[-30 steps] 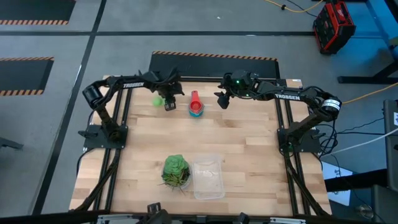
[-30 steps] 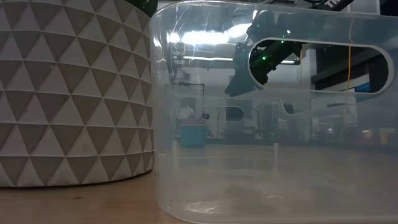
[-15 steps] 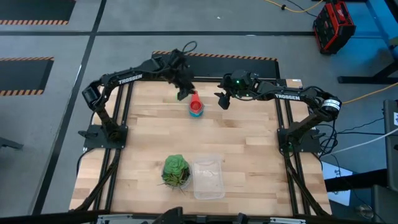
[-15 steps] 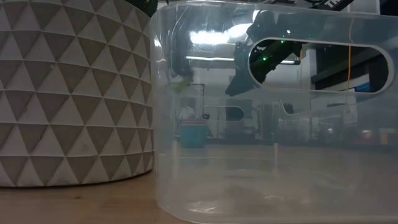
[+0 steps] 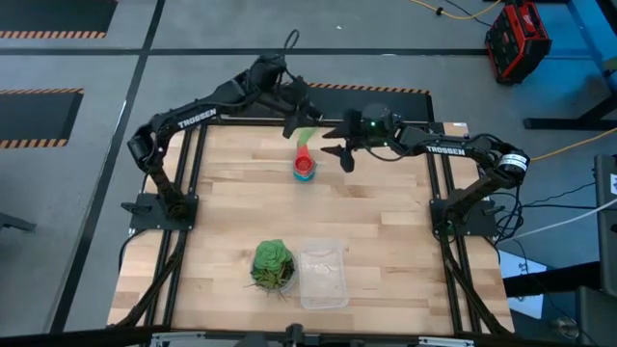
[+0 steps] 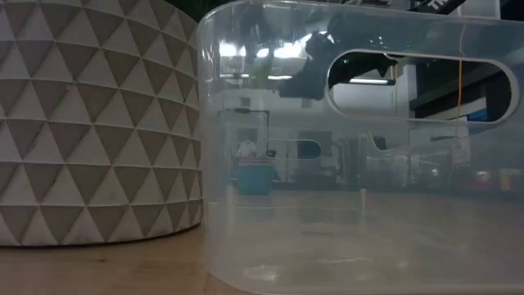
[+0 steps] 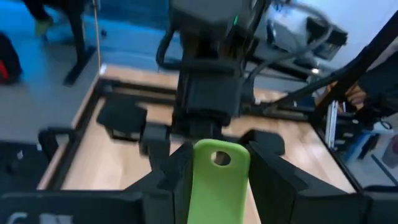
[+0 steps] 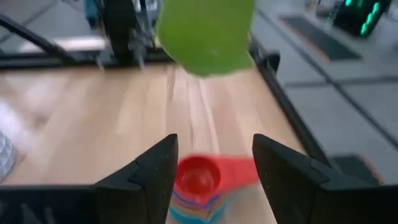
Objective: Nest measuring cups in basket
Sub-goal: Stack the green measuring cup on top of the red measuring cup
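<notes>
While aloft, green cup between left gripper fingers

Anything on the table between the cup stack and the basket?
No. In the high view only bare wood lies between the cup stack and the basket; the leafy ball sits beside it.

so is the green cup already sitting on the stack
No, the left gripper holds the green cup in the air above the stack.
</notes>
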Robot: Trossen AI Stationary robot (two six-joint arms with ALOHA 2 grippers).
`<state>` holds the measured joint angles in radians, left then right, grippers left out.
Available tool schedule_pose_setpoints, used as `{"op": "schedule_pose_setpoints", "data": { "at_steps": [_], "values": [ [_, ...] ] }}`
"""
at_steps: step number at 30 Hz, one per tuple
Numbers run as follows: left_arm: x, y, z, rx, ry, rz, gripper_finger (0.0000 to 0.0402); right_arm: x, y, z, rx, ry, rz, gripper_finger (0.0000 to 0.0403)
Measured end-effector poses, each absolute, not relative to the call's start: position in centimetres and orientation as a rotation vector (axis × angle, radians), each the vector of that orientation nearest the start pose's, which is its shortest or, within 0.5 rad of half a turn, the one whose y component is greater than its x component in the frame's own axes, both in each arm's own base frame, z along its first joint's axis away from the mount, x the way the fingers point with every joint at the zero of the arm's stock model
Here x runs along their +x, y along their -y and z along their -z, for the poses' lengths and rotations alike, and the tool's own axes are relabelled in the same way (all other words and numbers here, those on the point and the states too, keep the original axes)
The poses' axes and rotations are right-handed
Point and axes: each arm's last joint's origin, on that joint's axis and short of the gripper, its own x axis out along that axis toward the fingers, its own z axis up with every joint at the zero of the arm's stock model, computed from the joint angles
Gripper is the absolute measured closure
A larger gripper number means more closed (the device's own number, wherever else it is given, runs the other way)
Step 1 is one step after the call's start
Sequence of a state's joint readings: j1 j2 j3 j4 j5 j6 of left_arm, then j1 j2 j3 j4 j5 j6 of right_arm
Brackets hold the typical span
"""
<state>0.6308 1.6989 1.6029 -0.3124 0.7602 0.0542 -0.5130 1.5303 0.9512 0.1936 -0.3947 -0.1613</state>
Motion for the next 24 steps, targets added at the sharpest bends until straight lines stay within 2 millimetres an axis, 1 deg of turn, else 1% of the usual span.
{"op": "schedule_pose_setpoints", "data": {
  "at_steps": [3,9,24],
  "values": [
    [32.4,-20.9,-37.6,-0.179,-0.270,0.156,0.0275,30.0,15.4,-25.6,-0.027,-0.277,0.086,0.0191],
    [33.1,-20.1,-38.0,-0.168,-0.237,0.185,0.0275,30.3,15.5,-26.6,-0.079,-0.176,0.105,0.0191],
    [34.0,-18.7,-38.1,-0.154,-0.231,0.220,0.0275,30.4,15.6,-27.4,-0.116,-0.097,0.110,0.0193]
  ]
}}
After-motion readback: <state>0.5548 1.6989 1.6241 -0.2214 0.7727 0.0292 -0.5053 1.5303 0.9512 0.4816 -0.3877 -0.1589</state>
